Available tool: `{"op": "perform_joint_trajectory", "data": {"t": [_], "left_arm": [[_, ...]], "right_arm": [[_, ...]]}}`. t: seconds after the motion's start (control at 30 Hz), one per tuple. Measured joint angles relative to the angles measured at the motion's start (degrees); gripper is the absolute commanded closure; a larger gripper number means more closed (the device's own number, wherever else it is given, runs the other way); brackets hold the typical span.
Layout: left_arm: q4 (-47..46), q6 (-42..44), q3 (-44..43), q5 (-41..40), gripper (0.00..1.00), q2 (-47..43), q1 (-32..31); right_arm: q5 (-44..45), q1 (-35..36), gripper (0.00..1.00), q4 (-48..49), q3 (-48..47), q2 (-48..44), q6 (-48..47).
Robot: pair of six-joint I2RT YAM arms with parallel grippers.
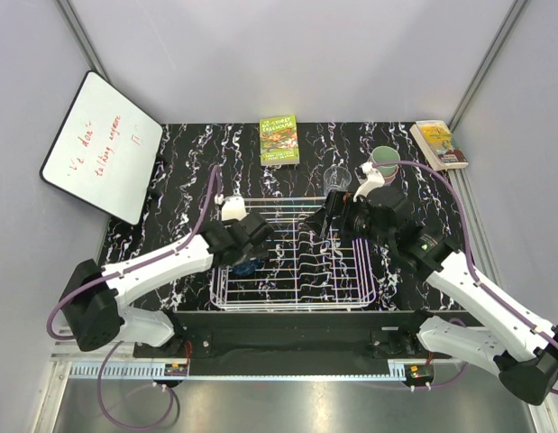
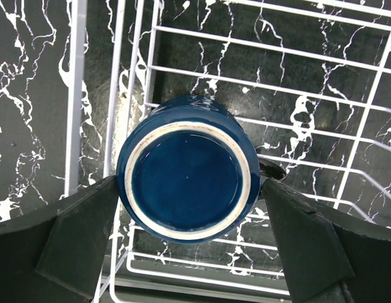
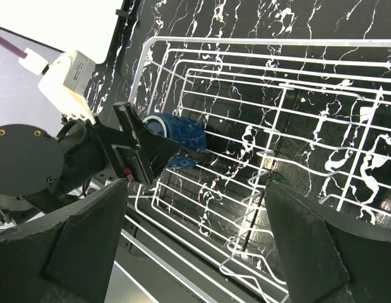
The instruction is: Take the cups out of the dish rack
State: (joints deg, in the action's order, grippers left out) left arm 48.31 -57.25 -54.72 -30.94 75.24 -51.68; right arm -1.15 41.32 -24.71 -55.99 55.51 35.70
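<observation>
L pincer [image 2: 190, 189] spread astride dk-blue cup [image 2: 186, 180]; inverted, axis vert.

So the rack [image 1: 297, 281] is sitting on the table [image 1: 184, 171], upturned cup [image 2: 186, 180] resting in its left end; glass [image 1: 335, 178] and another cup [image 1: 384, 161] are standing behind its right end.

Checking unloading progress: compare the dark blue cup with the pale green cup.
The dark blue cup sits inside the dish rack, between the left gripper's open fingers; the pale green cup stands on the table beyond the rack. The blue one appears base-up, the green one mouth-up. Both are small, the blue one with a handle; neither is gripped.
</observation>
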Motion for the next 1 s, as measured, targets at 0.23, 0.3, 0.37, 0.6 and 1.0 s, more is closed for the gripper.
{"op": "perform_joint_trajectory", "data": {"t": [0.23,0.3,0.37,0.6,1.0], "left_arm": [[-1.79,-0.02,-2.19,-1.20,0.01,3.74,0.00],[-2.58,-0.02,-2.69,-1.81,0.01,4.83,0.00],[-3.32,0.02,-2.99,-2.60,0.01,5.60,0.00],[-5.20,0.52,-3.15,-2.89,0.01,6.29,0.00],[-6.12,0.33,-3.78,-2.69,0.01,7.32,0.39]], "right_arm": [[-0.04,0.02,0.04,0.02,1.38,-0.68,0.00],[-0.04,0.00,0.04,0.07,1.62,-0.79,0.00],[-0.04,0.02,0.04,0.04,1.86,-0.92,0.00],[-0.09,0.02,0.04,0.04,2.62,-1.07,0.15],[-0.70,0.02,0.04,0.04,2.67,-1.11,0.17]]}}
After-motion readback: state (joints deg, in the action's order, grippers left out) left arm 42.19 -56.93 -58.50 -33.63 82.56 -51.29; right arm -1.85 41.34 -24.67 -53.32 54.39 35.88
